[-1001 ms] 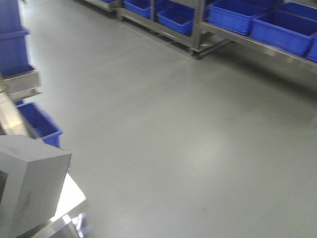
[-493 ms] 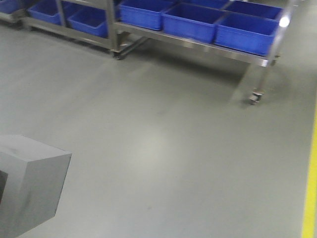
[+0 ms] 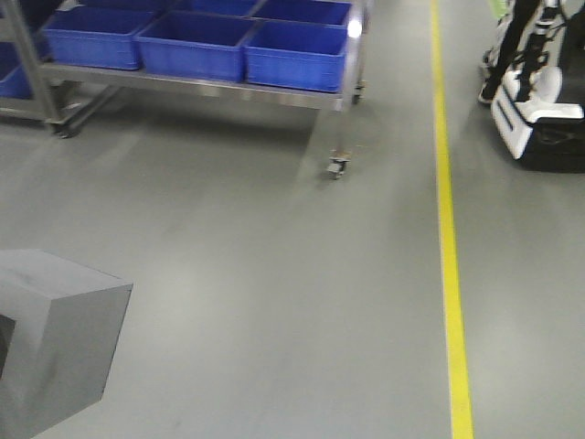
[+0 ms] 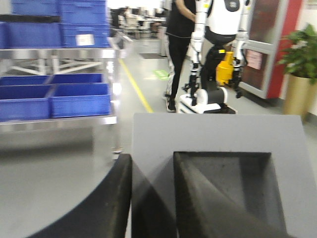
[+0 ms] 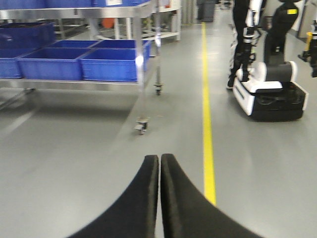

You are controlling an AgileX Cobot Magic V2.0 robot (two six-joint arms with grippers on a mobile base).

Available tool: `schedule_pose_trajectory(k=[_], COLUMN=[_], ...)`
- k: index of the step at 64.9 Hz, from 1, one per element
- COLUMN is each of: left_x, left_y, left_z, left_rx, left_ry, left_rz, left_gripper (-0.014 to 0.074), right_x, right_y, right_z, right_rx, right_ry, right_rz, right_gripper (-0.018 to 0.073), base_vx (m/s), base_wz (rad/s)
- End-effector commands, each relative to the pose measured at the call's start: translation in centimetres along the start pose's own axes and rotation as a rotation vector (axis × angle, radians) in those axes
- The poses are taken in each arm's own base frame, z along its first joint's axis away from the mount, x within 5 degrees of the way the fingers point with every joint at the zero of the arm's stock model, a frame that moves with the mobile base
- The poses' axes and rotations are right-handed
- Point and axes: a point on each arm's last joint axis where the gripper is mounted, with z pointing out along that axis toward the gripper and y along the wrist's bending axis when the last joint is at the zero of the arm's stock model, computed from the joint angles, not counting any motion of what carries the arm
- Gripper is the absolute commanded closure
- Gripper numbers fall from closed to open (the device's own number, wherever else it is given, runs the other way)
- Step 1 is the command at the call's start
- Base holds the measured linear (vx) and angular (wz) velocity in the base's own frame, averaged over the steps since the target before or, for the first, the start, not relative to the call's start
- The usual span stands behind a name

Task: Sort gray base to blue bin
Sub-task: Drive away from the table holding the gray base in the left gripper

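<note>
My left gripper [image 4: 152, 168] is clamped on the gray base [image 4: 218, 144], with one finger in its recess and one outside the wall. My right gripper [image 5: 159, 161] is pressed closed on nothing. Open floor [image 5: 74, 148] lies ahead of it, and a yellow line [image 5: 208, 139] runs just to its right. Ahead-left, a wheeled rack [image 5: 141, 84] carries blue bins [image 5: 111, 64], whose visible interiors are plain blue. Beyond the line, another robot [image 5: 270, 94] stands beside a person [image 5: 242, 34].

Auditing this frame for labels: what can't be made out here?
- Front view: gray base cut by left and bottom edges; its holder out of frame.
- Left wrist view: left pincer fingers hide the base's lower wall.
- Left wrist view: person, head cut off by top edge.
</note>
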Motion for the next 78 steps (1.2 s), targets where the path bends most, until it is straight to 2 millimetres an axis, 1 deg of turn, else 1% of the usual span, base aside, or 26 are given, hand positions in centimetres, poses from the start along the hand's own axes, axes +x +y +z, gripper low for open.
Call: schedule_pose_trajectory(k=[1, 13, 24, 78], left_x=[-2.01, -2.02, -2.03, -2.02], left_y=[-0.07, -0.07, -0.07, -0.07], left_z=[-0.2, -0.2, -0.24, -0.24], left_rx=[-0.003, -0.003, -0.003, -0.003], left_ry=[-0.128, -0.13, -0.132, -0.13], left_rz=[-0.014, -0.014, -0.013, -0.013], left_gripper=[0.0603, 0.0603, 0.0603, 0.0603], right_x=[-0.63, -0.63, -0.62, -0.62], right_y=[0.0, 0.0, 0.0, 0.0], right_z=[-0.02, -0.02, -0.02, -0.02], right_rx=[0.0, 0.0, 0.0, 0.0], right_ry=[-0.075, -0.075, -0.074, -0.074], right_rz=[-0.008, -0.008, -0.008, -0.008], right_gripper=[0.0564, 0.0564, 0.0564, 0.0564], base_vx=[0.16, 0.2, 0.26, 0.36], base_wz=[-0.58, -0.42, -0.17, 0.07])
